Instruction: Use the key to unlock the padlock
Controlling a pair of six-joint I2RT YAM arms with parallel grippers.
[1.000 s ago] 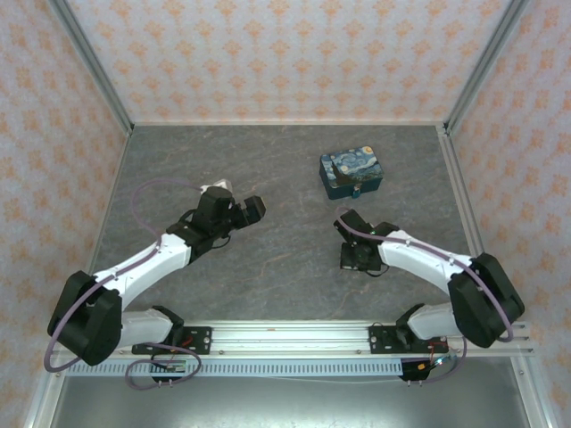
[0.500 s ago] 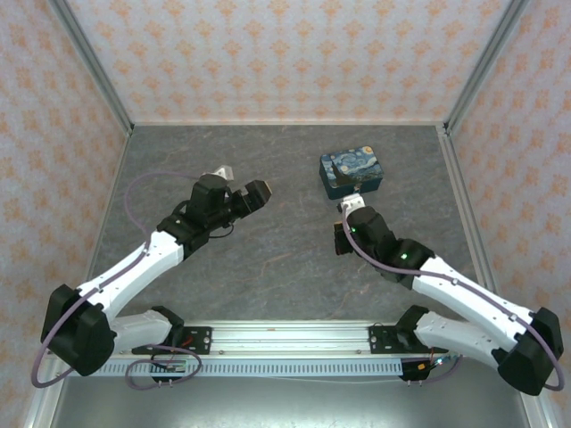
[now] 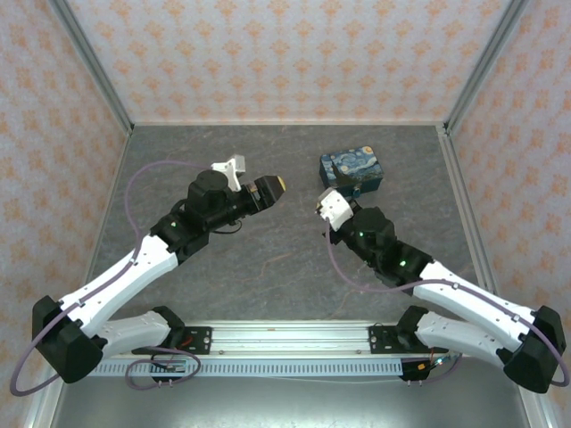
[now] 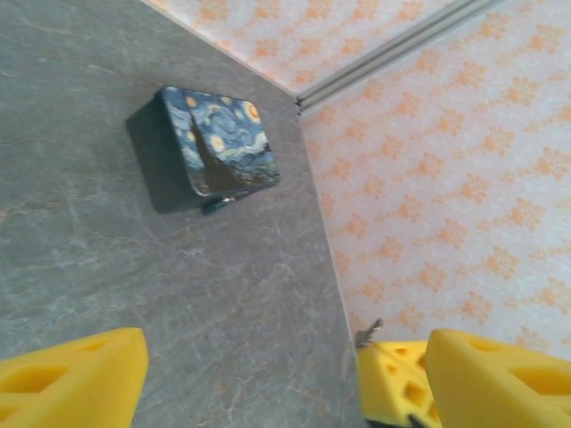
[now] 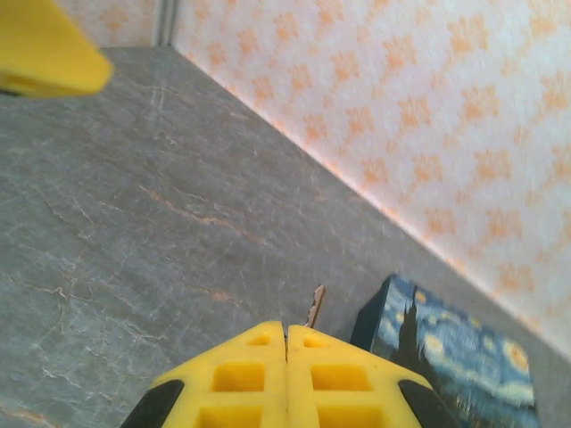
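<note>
Key (image 5: 314, 308) pinched, padlock waiting beyond the jaws

Right gripper (image 5: 286, 332) has its yellow fingers pressed flat together on the key, whose thin notched tip pokes out just ahead of the fingertips. Left gripper (image 4: 285, 349) stands spread wide with nothing between its jaws. The right fingers and key tip sit just inside its right-hand finger. Ahead of both, well apart from either pair of jaws, the padlock (image 4: 214, 207) shows as a small dark lump hanging on the painted tin's clasp. It is on the side of the painted tin (image 4: 219, 143) that faces the jaws; its loop and keyhole are too small to make out.

The step in hand looks to be passing the key from the right gripper to the left. To do it well, the open left jaws should likely settle around the key and grip it before the right fingers let go — a loose, tiny key would fall. The tin crowds the far side of the lock, leaving little room for a finger there. Beyond the tin rises the enclosure wall (image 5: 428, 107).
</note>
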